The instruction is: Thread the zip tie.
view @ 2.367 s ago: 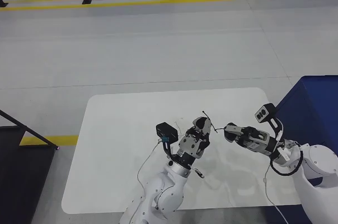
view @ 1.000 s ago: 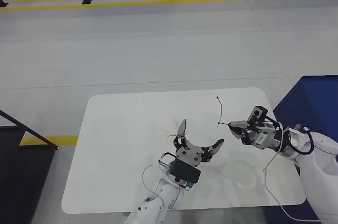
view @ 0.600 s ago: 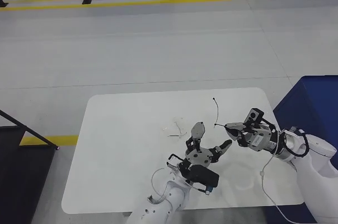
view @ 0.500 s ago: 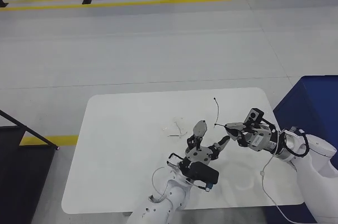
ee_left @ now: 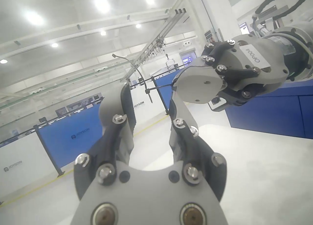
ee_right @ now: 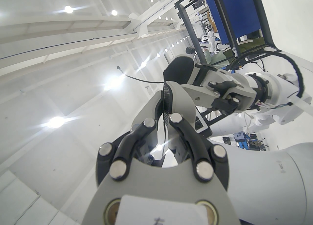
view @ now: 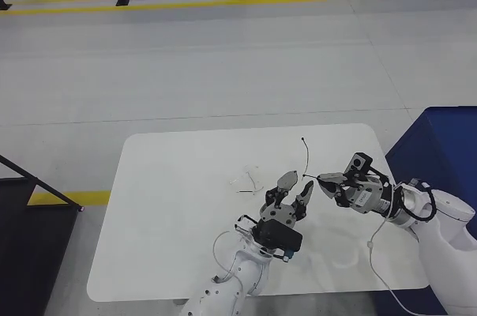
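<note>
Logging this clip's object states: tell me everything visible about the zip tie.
The zip tie is a thin black plastic-looking strap, held in the air, pinched at one end by the shut right end effector. It ends in a small lump, its head, near the grip; a second thin tie runs through that head and curves away to a free end carrying a small block.

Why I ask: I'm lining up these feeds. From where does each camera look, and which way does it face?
Top view: above the arms, facing down at the table; both grippers show.
Left wrist view: on the left wrist, facing along its open left gripper up toward the ceiling.
Right wrist view: on the right wrist, facing along the right gripper, shut on the zip tie, toward the ceiling.
Shared: left wrist and top views both show the right gripper holding the zip tie.
</note>
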{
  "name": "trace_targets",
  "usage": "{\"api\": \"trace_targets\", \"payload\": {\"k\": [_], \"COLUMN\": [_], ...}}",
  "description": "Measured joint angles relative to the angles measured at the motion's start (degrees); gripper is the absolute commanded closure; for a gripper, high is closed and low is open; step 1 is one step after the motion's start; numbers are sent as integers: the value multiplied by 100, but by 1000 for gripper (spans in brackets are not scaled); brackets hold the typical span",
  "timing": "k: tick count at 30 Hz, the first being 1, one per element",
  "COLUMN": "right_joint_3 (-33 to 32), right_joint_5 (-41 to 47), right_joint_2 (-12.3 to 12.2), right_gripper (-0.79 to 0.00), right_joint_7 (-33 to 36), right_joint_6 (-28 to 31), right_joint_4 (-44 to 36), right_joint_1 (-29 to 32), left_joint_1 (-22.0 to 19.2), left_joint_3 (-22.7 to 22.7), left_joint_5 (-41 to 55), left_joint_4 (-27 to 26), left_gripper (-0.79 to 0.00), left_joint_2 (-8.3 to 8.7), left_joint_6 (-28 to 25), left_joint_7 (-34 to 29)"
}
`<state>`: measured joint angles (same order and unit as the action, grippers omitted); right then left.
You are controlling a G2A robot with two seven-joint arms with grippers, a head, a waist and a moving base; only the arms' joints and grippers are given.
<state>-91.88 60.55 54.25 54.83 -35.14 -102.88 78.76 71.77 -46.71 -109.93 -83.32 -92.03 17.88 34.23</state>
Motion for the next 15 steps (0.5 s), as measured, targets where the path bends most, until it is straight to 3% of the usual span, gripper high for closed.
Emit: {"api": "trace_targets", "payload": {"k": [9,15], "right_joint_3": [0,0], "right_joint_5": [0,0], "right_joint_2": [0,0], "right_gripper": [0,0], "right_joint_7": [0,0], "right_joint_6": [0,0], "right_joint_4": [0,0], "right_joint_1": [0,0], "left_joint_1": [24,37], "left_joint_3": [-16,-24], "left_joint_5": [107,135], "left_joint_4": [-29,-79], "left_gripper": [-139,-6], "left_joint_2": [-12,-15], "left_joint_6": [-47,-102], "left_joint_7": [-31,-53]}}
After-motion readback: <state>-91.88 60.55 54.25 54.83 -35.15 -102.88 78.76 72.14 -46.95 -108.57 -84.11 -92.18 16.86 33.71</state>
